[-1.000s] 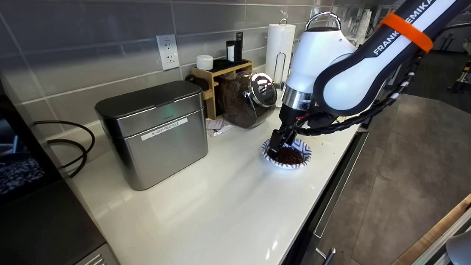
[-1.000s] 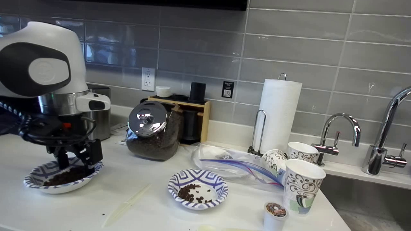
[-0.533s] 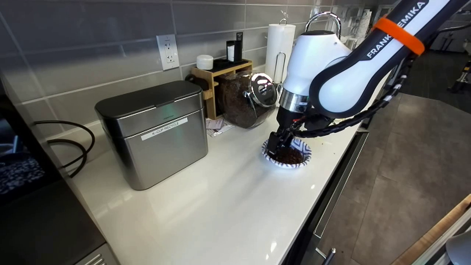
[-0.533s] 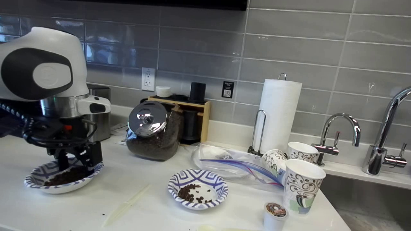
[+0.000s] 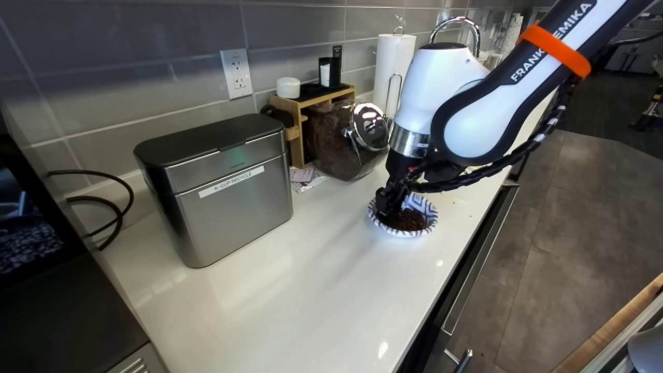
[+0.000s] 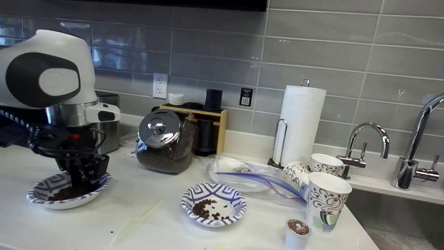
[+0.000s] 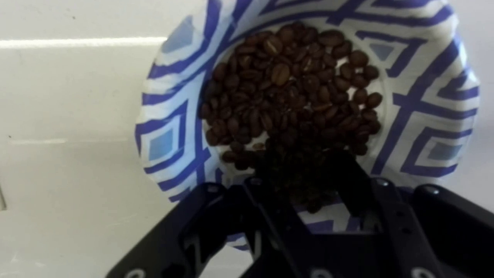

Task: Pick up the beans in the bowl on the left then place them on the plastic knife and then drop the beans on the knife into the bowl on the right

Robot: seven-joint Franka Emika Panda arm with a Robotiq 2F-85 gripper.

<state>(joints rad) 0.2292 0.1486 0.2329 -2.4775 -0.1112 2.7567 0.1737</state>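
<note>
The blue-patterned paper bowl on the left [image 6: 43, 191] holds a pile of dark brown beans [image 7: 281, 88]. The bowl shows in both exterior views and the wrist view [image 7: 162, 143]. My black gripper [image 7: 303, 162] points down into this bowl, with its fingertips among the beans. Its fingers stand partly open, with dark beans visible between them in the wrist view; the tips are in deep shadow. The pale, see-through plastic knife [image 6: 137, 222] lies on the counter between the bowls. The bowl on the right [image 6: 223, 189] holds a few beans [image 6: 201, 210].
A glass bean jar [image 6: 166, 146] stands behind the bowls. A zip bag [image 6: 249, 177], paper cups [image 6: 327, 198] and a coffee pod [image 6: 297, 234] stand around the right bowl. A steel bin [image 5: 222, 191] stands against the wall. The counter's front edge [image 5: 450, 280] runs beside the left bowl.
My gripper has stayed down in the beans and moved slightly sideways. Its fingers have drawn closer together, mostly in the last half second. The bowls and knife look almost unmoved.
</note>
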